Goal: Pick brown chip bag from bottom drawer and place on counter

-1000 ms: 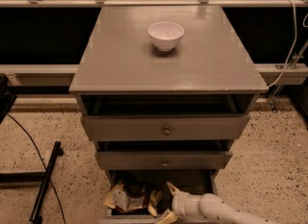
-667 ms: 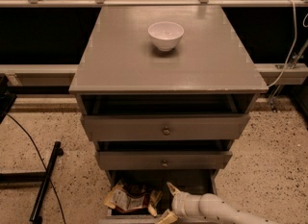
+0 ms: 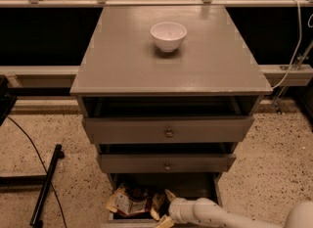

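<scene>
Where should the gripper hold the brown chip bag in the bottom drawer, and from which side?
Grip the crumpled right end of the brown chip bag, coming from the right and front. The bag lies lengthwise across the bottom drawer, that end faces the open gripper, and the drawer above overhangs, probably blocking a straight-down approach.

Your gripper sits low in the bottom drawer, fingers spread apart. The counter lies well above it. A white bowl stands on the counter almost straight above the gripper, toward the far half. The speckled floor carries the drawer cabinet, and off to the gripper's left a black bar lies flat on the floor.
</scene>
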`<action>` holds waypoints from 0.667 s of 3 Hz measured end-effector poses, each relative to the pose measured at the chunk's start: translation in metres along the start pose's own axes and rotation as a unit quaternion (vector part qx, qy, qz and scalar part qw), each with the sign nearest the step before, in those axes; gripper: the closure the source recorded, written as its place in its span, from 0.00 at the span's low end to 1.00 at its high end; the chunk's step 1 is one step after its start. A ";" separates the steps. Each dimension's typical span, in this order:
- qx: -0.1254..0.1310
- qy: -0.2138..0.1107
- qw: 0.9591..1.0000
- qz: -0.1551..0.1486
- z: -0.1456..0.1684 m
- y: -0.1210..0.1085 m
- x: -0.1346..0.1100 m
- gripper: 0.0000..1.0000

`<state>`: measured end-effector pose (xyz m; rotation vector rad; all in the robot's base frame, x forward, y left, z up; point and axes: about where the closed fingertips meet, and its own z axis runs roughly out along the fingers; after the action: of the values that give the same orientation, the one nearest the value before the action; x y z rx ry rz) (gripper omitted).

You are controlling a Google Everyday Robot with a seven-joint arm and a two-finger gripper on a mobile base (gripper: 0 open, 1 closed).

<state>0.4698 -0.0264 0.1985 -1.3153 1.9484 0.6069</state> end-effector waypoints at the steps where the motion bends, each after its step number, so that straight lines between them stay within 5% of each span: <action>1: -0.002 -0.002 1.000 -0.001 0.004 0.000 -0.001 0.00; 2: -0.009 -0.021 1.000 -0.011 0.012 0.001 -0.018 0.00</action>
<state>0.4768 -0.0069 0.2042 -1.3230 1.8971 0.6365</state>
